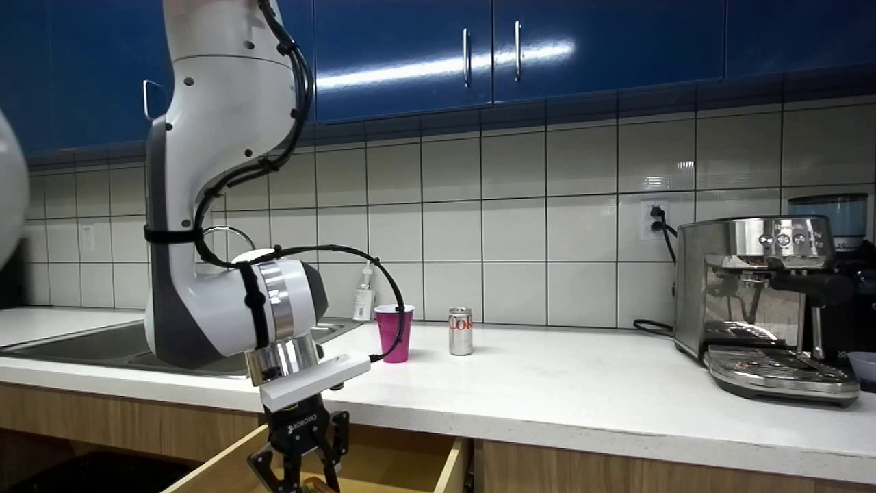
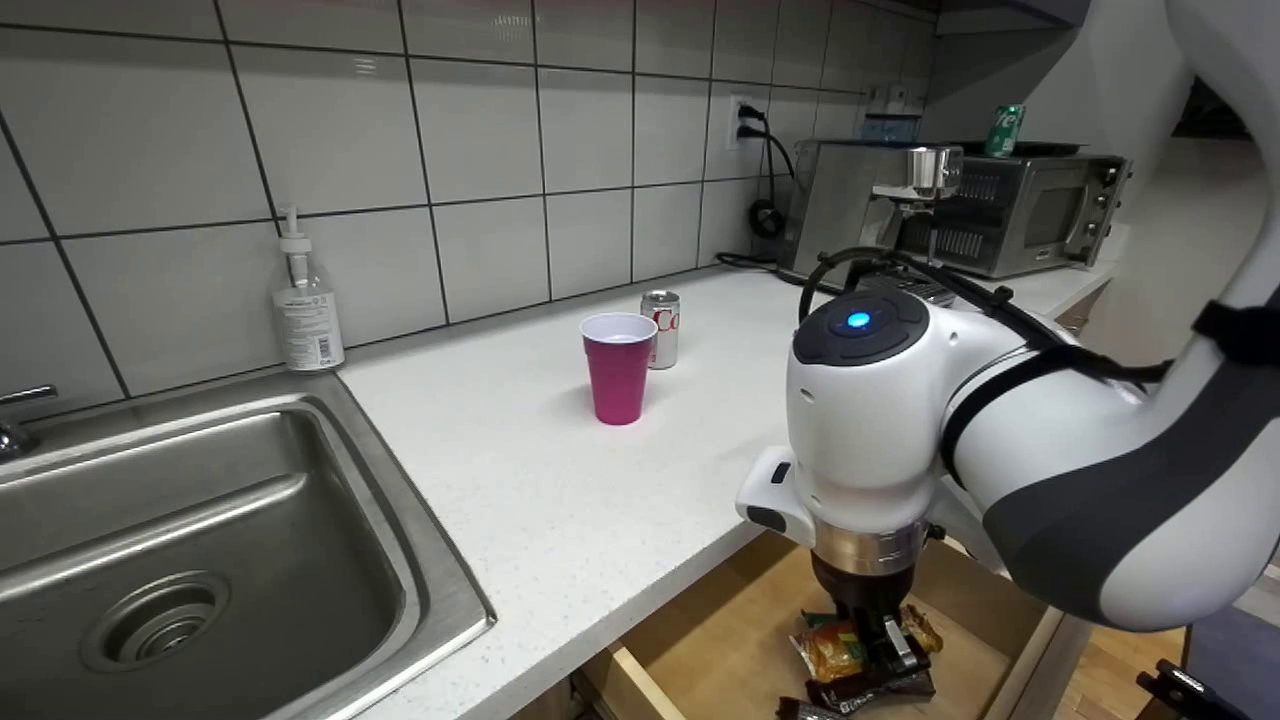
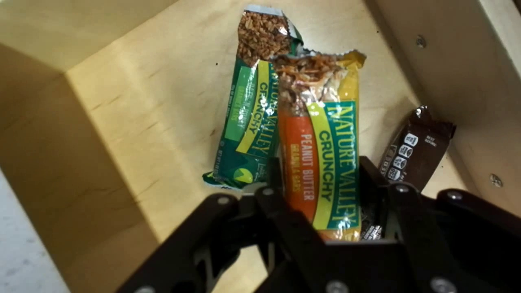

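Caught or being let go, I cannot tell which: a peanut butter granola bar (image 3: 319,142) between the fingers (image 3: 320,171), down inside the drawer (image 3: 163,101)

Nearest, the hand's two fingers (image 3: 270,201) are set to about the width of the bar, one along each long edge. Whether they are pressed to the wrapper, and how firmly, I cannot tell. The peanut butter granola bar lies lengthwise between them, label up; whether it rests on the drawer bottom or is slightly raised is unclear. Judged from this, the step in hand could be the grasp or the release. If the bar is to be carried, the next move calls for a steady squeeze and, for any lift, a straight upward path: the slick film could slip, and a sideways drag could pull a neighbour along.

That neighbour is a green granola bar (image 3: 250,114), whose edge the peanut butter one covers in the wrist view. Opposite, a dark brown bar (image 3: 423,150) lies near the drawer's side wall (image 3: 452,77), and more dark wrapping (image 3: 371,232) shows, partly hidden by the hand.

Above the pulled-out drawer runs the edge of a white tabletop (image 1: 582,383), which any rise should clear. On it a pink cup (image 1: 395,333) and a silver can (image 1: 460,332) stand upright, near each other. A soap bottle (image 2: 308,320) stands just beside the back corner of the sink (image 2: 445,590). Farther along are a coffee machine (image 1: 753,301) and, beyond it in an exterior view, a toaster oven (image 2: 1050,215).
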You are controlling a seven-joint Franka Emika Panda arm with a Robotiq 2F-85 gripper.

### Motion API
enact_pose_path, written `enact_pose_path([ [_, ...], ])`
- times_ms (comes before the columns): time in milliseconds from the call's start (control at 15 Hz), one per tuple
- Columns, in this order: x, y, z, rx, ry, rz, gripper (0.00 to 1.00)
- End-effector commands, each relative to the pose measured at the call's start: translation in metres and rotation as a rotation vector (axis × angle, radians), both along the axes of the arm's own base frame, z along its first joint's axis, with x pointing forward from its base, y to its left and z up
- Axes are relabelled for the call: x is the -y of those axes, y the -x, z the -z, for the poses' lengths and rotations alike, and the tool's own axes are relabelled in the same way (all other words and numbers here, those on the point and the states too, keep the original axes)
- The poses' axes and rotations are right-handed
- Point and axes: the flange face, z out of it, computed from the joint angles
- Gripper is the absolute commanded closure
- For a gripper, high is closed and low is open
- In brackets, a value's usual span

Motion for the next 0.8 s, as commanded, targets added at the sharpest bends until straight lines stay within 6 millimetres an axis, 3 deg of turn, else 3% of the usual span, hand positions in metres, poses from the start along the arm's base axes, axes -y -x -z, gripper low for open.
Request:
enact_pose_path([
  [0,0.002,-0.003,-0.007,0.031,0.016,-0.008,0.20],
  [200,0.004,-0.003,-0.018,0.032,0.017,-0.007,0.01],
  [733,0.010,0.001,-0.054,0.059,0.020,0.052,0.00],
])
